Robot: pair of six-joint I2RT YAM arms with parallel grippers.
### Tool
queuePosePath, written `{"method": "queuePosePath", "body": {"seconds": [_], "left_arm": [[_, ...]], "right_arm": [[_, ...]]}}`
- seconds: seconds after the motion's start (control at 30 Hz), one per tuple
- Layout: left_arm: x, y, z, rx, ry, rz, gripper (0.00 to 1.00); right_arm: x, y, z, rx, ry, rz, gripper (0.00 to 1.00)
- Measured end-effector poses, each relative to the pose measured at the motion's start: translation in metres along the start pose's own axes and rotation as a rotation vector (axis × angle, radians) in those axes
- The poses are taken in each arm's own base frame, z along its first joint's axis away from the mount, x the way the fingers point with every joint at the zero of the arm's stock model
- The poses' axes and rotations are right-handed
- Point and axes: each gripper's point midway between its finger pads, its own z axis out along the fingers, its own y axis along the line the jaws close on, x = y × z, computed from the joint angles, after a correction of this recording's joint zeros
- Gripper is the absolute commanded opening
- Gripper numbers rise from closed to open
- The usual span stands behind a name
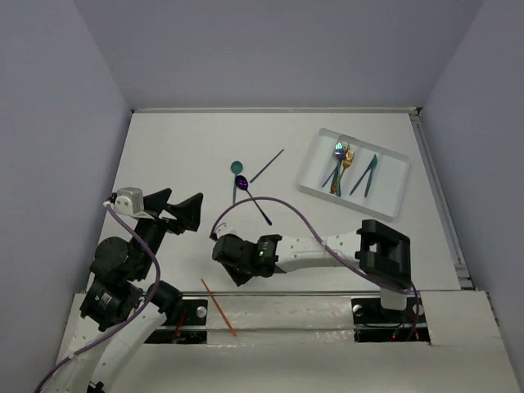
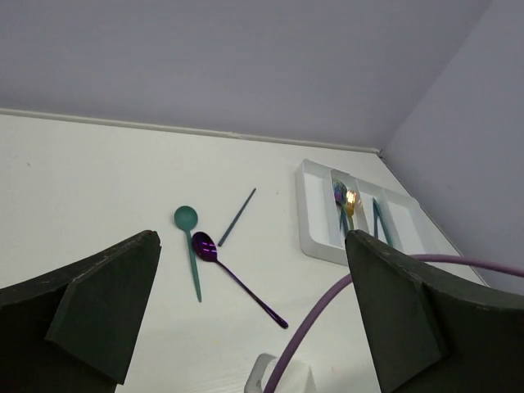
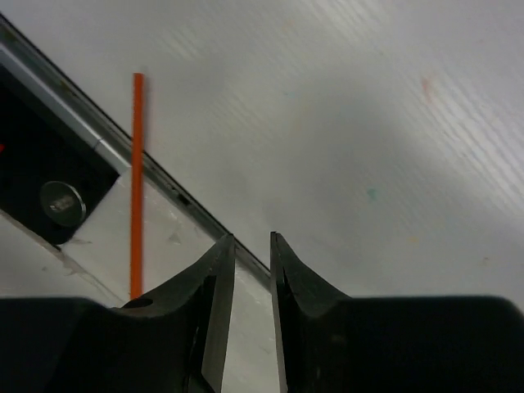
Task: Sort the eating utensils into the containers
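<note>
A teal spoon (image 1: pixel 236 170), a purple spoon (image 1: pixel 255 201) and a slim dark blue utensil (image 1: pixel 268 165) lie on the table's middle. They also show in the left wrist view: the teal spoon (image 2: pixel 190 244), the purple spoon (image 2: pixel 237 278), the blue utensil (image 2: pixel 237 217). A thin orange utensil (image 1: pixel 219 306) lies across the table's front edge, and shows in the right wrist view (image 3: pixel 137 180). The white divided tray (image 1: pixel 391 190) holds several teal, gold and purple utensils. My left gripper (image 1: pixel 175 206) is wide open and empty, left of the spoons. My right gripper (image 1: pixel 219 247) hangs above the front edge, right of the orange utensil, jaws only narrowly apart and empty (image 3: pixel 252 237).
A purple cable (image 1: pixel 270 202) loops from the right arm over the table near the purple spoon's handle. The metal rail (image 1: pixel 327 292) runs along the front edge, with dark mounting slots (image 3: pixel 49 192) below it. Grey walls enclose the table on three sides.
</note>
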Motion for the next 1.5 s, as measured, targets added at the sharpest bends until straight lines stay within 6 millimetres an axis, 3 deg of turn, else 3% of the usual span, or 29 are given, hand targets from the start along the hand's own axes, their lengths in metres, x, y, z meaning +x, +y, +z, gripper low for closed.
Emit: {"method": "queuePosePath", "body": {"seconds": [0.13, 0.3, 0.57, 0.8, 0.93, 1.07, 1.23, 1.37, 1.43, 1.5], "left_arm": [[-0.005, 0.011, -0.001, -0.056, -0.025, 0.002, 0.99], [-0.016, 0.02, -0.008, -0.102, -0.073, -0.002, 0.99], [-0.021, 0.027, -0.01, -0.136, -0.095, -0.002, 0.99], [-0.021, 0.028, -0.01, -0.145, -0.097, 0.0, 0.99], [-0.021, 0.028, -0.01, -0.145, -0.097, 0.0, 0.99], [-0.021, 0.028, -0.01, -0.144, -0.097, 0.0, 0.99], [-0.021, 0.028, -0.01, -0.144, -0.097, 0.0, 0.99], [-0.022, 0.028, -0.01, -0.144, -0.098, 0.0, 0.99], [-0.022, 0.028, -0.011, -0.144, -0.1, 0.0, 0.99], [-0.024, 0.028, -0.012, -0.141, -0.107, -0.003, 0.99]], "right_arm": [[0.0, 0.039, 0.001, -0.023, -0.015, -0.015, 0.32], [0.016, 0.067, 0.004, -0.027, 0.01, -0.026, 0.33], [0.031, 0.093, 0.018, 0.016, 0.053, -0.034, 0.33], [0.049, 0.096, 0.021, 0.057, 0.102, -0.032, 0.32], [0.051, 0.096, 0.025, 0.09, 0.116, -0.027, 0.22], [0.051, 0.092, 0.026, 0.131, 0.117, -0.01, 0.0], [0.05, 0.087, 0.025, 0.153, 0.096, 0.024, 0.0], [0.049, 0.066, 0.015, 0.197, 0.059, 0.034, 0.0], [0.043, 0.041, 0.004, 0.231, 0.043, 0.043, 0.0], [0.019, 0.013, -0.008, 0.254, -0.006, 0.092, 0.0]]}}
